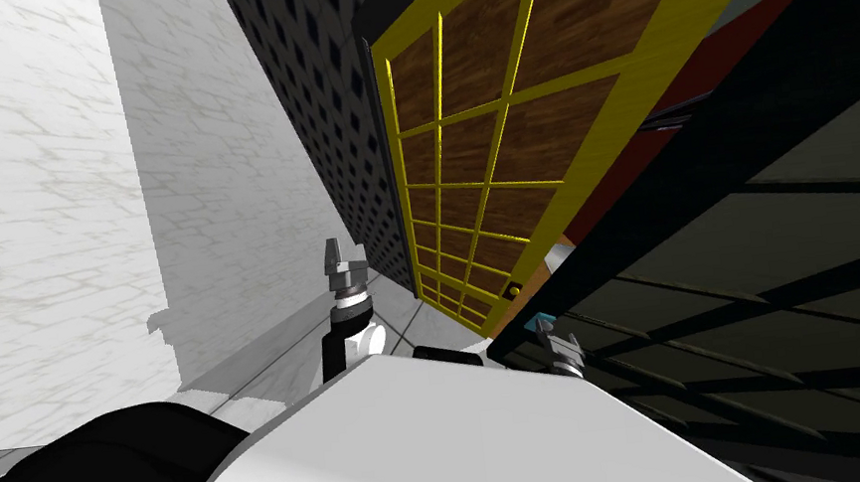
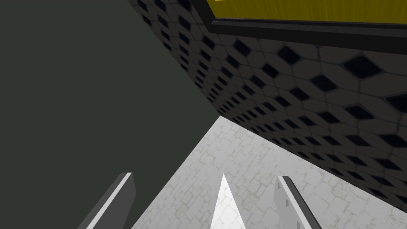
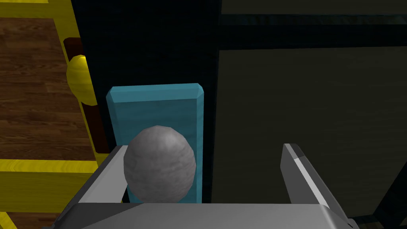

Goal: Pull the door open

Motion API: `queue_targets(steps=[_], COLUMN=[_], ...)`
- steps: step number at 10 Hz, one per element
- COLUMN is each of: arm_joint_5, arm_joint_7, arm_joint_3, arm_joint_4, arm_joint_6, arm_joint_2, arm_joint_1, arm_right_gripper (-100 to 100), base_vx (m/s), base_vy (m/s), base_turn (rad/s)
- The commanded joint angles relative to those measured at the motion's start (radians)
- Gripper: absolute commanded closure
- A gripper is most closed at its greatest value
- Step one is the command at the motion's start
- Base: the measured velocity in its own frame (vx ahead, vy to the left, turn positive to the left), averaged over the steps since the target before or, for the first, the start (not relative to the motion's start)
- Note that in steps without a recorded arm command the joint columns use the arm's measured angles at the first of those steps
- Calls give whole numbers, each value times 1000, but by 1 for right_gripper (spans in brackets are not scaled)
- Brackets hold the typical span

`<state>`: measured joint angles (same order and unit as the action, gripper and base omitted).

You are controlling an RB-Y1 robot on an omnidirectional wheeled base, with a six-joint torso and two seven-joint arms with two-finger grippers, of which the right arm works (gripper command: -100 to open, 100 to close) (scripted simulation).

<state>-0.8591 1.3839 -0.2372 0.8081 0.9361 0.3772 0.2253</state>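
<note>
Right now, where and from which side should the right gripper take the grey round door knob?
Grip the grey round knob across its widest part, coming straight on as the open right gripper faces it. It bulges out from the blue rectangular plate and sits close by one finger, off-centre, so I'd centre it before closing.

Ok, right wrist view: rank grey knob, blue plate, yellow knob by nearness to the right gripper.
1. Grey knob, between the right gripper's fingers.
2. Blue plate, directly behind that knob.
3. Yellow knob, farther off, at the yellow-framed door's edge.
</note>
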Motion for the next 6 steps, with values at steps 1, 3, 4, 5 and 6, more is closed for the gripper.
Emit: queue_targets(steps=[1,3,4,5,6], arm_joint_5=[-12,-12,-12,-13,-13], arm_joint_7=[-4,-4,-4,-3,-3], arm_joint_3=[21,21,21,23,23], arm_joint_4=[-15,-15,-15,-19,15], arm_joint_6=[-2,-2,-2,-2,-2], arm_joint_2=[17,17,17,18,18], arm_joint_1=[32,32,32,37,37], arm_right_gripper=[100,100,100,100,100], base_vx=[-39,-30,-4,-20,-37], base_vy=[5,9,-6,4,0], base_turn=[-21,8,-29,-7,-15])
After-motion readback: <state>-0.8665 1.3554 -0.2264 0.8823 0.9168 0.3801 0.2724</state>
